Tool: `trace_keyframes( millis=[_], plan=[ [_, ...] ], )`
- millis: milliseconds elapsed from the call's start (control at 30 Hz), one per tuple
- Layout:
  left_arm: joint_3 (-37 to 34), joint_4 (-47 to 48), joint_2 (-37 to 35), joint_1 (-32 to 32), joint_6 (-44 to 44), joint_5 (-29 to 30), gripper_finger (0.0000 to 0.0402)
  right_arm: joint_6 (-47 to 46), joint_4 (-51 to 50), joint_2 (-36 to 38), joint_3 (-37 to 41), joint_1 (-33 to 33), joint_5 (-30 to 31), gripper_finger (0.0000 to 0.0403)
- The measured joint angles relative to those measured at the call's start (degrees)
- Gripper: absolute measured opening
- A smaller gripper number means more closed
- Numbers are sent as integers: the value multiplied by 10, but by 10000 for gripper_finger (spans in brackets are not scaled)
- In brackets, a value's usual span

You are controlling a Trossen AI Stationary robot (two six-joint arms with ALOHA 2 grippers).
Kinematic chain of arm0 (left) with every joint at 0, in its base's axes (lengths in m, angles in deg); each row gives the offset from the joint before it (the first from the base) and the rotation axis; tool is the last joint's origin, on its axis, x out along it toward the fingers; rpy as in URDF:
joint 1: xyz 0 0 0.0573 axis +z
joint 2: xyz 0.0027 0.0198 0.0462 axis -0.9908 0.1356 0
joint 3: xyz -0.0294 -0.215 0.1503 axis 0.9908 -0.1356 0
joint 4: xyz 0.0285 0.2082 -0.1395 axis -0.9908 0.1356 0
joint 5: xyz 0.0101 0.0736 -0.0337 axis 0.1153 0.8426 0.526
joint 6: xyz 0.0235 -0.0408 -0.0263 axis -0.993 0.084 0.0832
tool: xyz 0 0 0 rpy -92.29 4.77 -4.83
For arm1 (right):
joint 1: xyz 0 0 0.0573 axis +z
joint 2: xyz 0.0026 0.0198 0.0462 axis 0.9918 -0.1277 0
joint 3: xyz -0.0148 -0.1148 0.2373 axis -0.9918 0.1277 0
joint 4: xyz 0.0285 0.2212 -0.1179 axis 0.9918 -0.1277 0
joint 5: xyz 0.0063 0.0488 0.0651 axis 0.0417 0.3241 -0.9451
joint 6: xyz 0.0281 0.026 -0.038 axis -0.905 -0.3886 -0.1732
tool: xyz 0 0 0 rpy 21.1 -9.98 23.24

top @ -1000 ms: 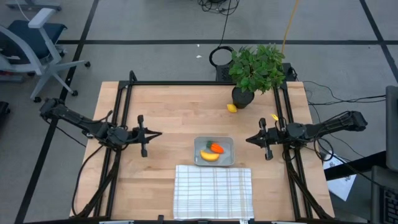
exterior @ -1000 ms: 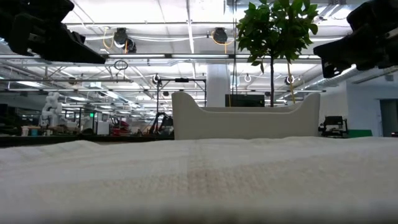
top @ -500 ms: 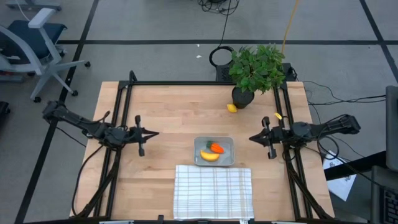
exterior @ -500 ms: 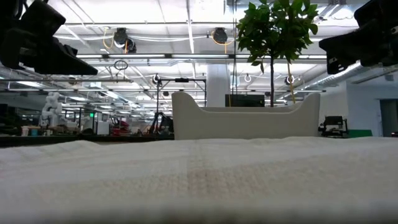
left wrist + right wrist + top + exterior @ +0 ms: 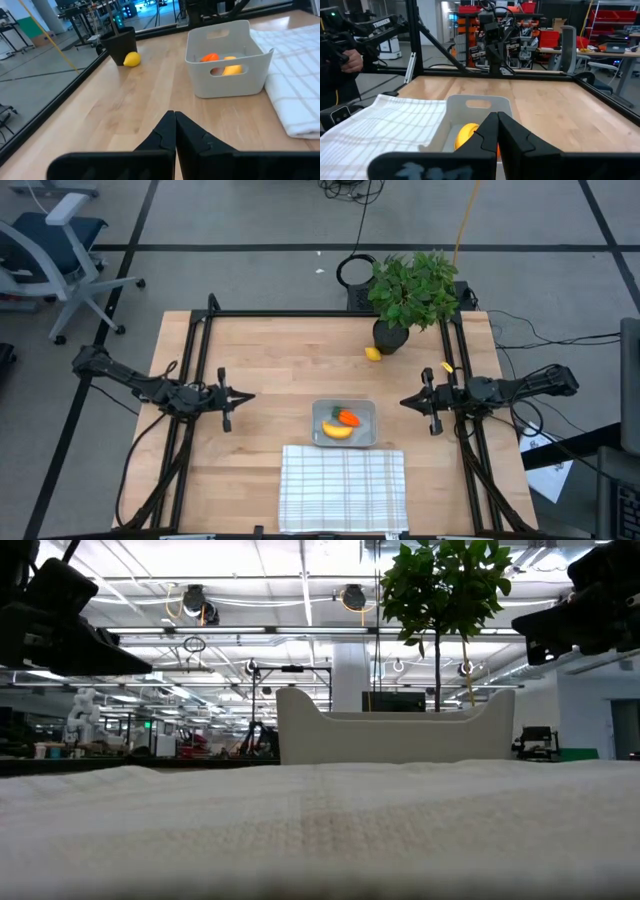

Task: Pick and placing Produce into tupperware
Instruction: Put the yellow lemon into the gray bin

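Both pincers, left [image 5: 247, 395] and right [image 5: 403, 402], hang clenched and empty flanking the tupperware [image 5: 344, 423]; lemon [image 5: 373, 354] beside plant pot [image 5: 390, 338].

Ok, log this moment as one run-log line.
carrot and banana: in tupperware | lemon: on table by plant pot | left pincer: shut, empty | right pincer: shut, empty

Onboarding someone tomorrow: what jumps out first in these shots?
The tupperware mid-table, already holding the orange carrot and the banana, with the white grid cloth right at its near side. The lemon sits alone on the wood beside the potted plant. Left gripper and right gripper flank the tub, both shut and empty.
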Motion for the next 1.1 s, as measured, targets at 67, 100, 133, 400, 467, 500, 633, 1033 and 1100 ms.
trace_keyframes(
  millis=[67,100,133,400,467,500,633,1033,1100],
  plan=[
    [-2,-1,0,0,3,0,0,1,0,0,0,0,0,0],
    [-3,0,0,0,3,0,0,2,0,0,0,0,0,0],
    [-3,0,0,0,3,0,0,4,1,1,0,0,0,0],
    [-3,5,0,0,-10,-4,0,2,-7,30,0,0,0,0],
    [-3,5,0,0,-7,-4,0,-6,-9,32,0,0,-1,0],
    [-3,4,0,0,-4,-4,0,-10,-11,32,0,0,-1,0],
    [-3,4,0,2,13,-1,1,-22,-15,32,0,0,-2,0],
    [-3,3,0,2,17,0,16,-21,-20,30,0,0,-3,0],
    [-3,3,0,2,18,0,15,-21,-20,30,0,0,-3,0]
  ],
)
